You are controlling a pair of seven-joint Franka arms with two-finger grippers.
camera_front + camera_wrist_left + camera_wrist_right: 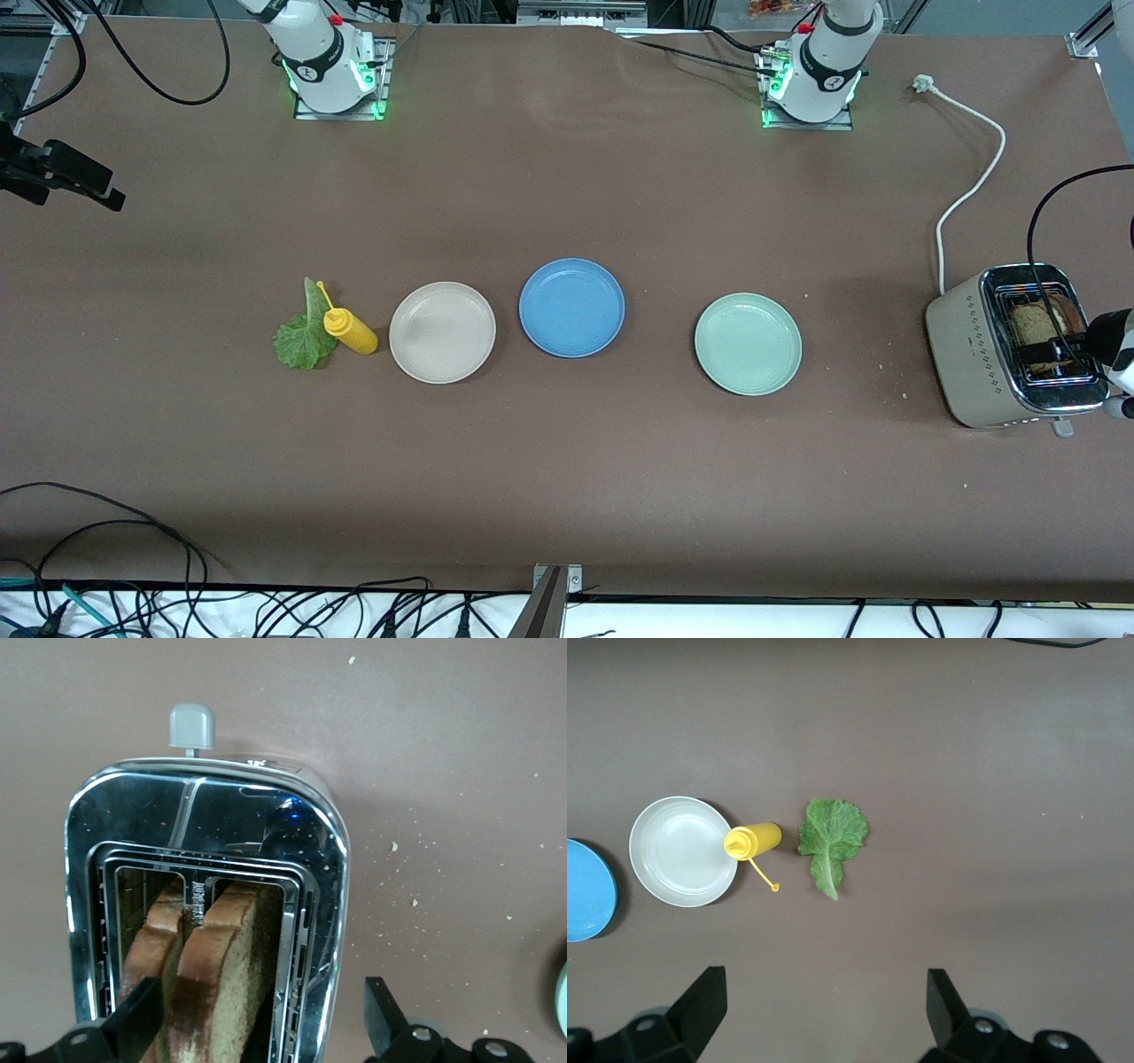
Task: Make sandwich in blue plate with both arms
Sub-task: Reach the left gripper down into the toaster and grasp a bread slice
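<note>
Brown matte table (567,461) fills the view, lit evenly from above, with soft shadows. Pale crumbs (416,902) scattered on its surface toward the left arm's end. Aluminium frame rails (1088,40) at corners. Black cables (266,607) tangled along the white edge nearest the front camera.
</note>
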